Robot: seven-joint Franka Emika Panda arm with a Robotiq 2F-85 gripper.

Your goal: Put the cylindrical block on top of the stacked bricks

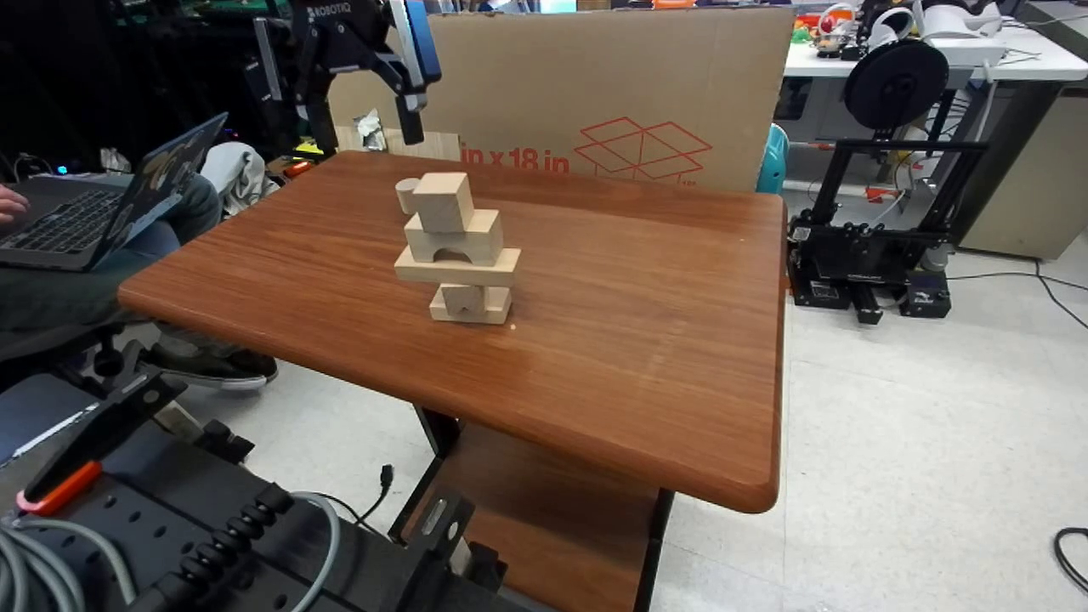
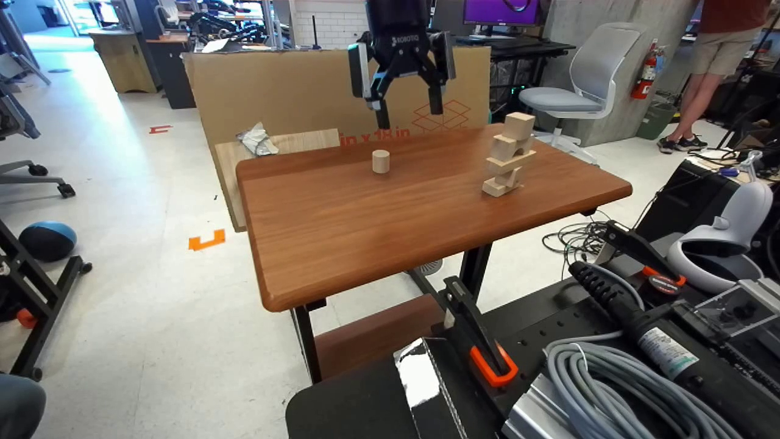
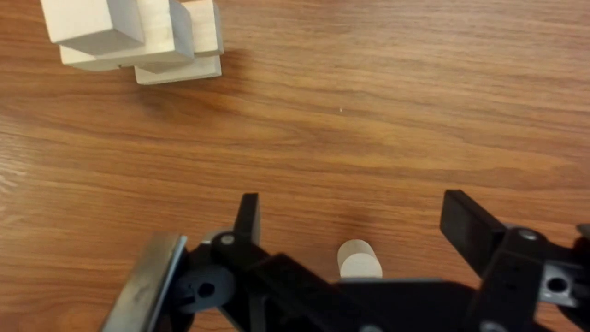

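End effector (image 2: 409, 113) jaws spread wide, hanging above the bench (image 2: 341, 207). Cylindrical block (image 2: 381, 162) stands upright on the bench, nearer the edge by the cardboard panel (image 2: 274, 91); wrist view shows it between the spread fingers, partly covered by the end effector's body. Stacked bricks (image 1: 459, 272), squarish brick (image 1: 439, 211) on top of an arched brick (image 1: 459, 239), sit well apart from the cylindrical block, roomy stretch of bench top in between. In an exterior view, long run of bench from the stacked bricks to the picture-right edge, 3D printer (image 1: 854, 259) beyond.
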